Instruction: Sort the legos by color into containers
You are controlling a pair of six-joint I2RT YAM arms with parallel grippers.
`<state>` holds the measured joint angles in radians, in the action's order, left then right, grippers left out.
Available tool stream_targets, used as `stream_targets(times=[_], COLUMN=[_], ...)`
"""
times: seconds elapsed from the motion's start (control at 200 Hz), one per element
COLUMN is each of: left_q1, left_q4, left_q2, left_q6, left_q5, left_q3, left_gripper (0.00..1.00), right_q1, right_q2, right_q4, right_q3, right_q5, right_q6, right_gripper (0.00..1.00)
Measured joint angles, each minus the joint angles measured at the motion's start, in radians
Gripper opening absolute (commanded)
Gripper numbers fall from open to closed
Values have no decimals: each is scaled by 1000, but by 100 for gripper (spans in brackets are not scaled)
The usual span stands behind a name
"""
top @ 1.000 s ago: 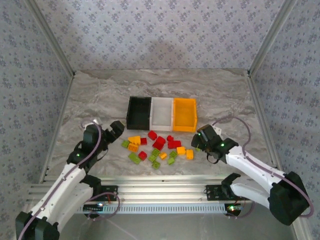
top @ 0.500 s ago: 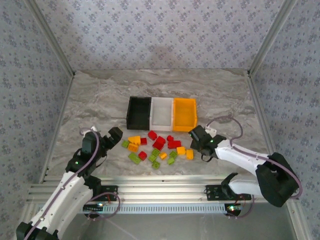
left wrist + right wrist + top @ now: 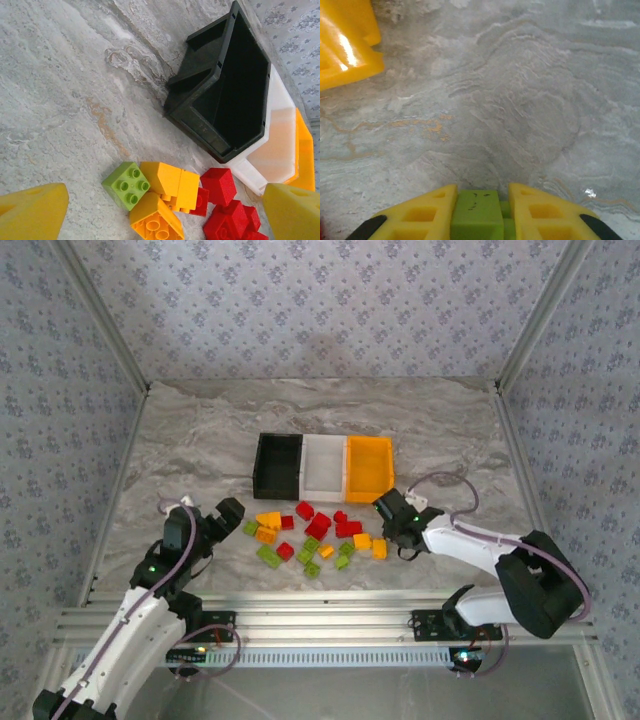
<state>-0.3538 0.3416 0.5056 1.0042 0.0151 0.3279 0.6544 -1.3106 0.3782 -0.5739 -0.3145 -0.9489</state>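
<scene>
Closing over the last second, my right gripper (image 3: 481, 194) now sits clamped on a lime green lego (image 3: 479, 216) at the right edge of the lego pile (image 3: 315, 535), just near of the orange-yellow bin (image 3: 369, 468), so I judge it ready to lift, while my left gripper (image 3: 230, 508) hangs spread wide at the pile's left.

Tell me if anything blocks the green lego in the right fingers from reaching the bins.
Nothing visible does. The right fingers are shut on the green lego, bare table ahead, the orange bin close by. The white bin and black bin lie past the orange one.
</scene>
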Motion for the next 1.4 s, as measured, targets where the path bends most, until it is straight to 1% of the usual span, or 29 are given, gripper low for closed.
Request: stream_targets(times=[0.145, 0.265, 0.39, 0.45, 0.63, 0.74, 0.879, 0.914, 0.994, 1.084, 1.149, 1.209, 1.299, 1.404], left_q1=[0, -1, -2, -2, -2, -2, -2, -2, -2, -2, -6, -17, -61, -151], left_q4=[37, 53, 52, 57, 90, 113, 138, 143, 156, 164, 165, 164, 157, 149], left_q2=[17, 50, 77, 86, 105, 105, 105, 105, 115, 137, 163, 193, 254, 363], left_q6=[-5, -28, -54, -65, -91, -106, -123, -126, -140, -156, -173, -186, -204, -225], left_q5=[-8, -30, -46, -54, -69, -75, -75, -75, -74, -74, -74, -75, -69, -40], left_q3=[35, 106, 145, 145, 145, 145, 145, 145, 145, 147, 153, 159, 167, 176], left_gripper=[99, 99, 97, 97, 97, 97, 97, 97, 96, 91, 89, 88, 88, 85], right_q1=[8, 12, 8, -2, -95, -135, -146, -146, -145, -137, -119, -88, -19, 55], right_q2=[80, 105, 19, -35, -240, -364, -472, -486, -489, -470, -431, -364, -230, -127], right_q4=[45, 75, 88, 85, 85, 94, 106, 106, 105, 103, 89, 58, -24, -89], right_q3=[-56, -186, -360, -417, -551, -637, -732, -747, -755, -752, -728, -674, -542, -418], right_q5=[6, 32, 53, 69, 107, 117, 122, 122, 120, 109, 85, 49, -7, -42], right_q6=[56, 142, 226, 259, 329, 352, 370, 373, 383, 384, 386, 388, 391, 401], right_gripper=[24, 25, 25, 26, 28, 36, 57, 61, 66, 72, 74, 77, 78, 78])
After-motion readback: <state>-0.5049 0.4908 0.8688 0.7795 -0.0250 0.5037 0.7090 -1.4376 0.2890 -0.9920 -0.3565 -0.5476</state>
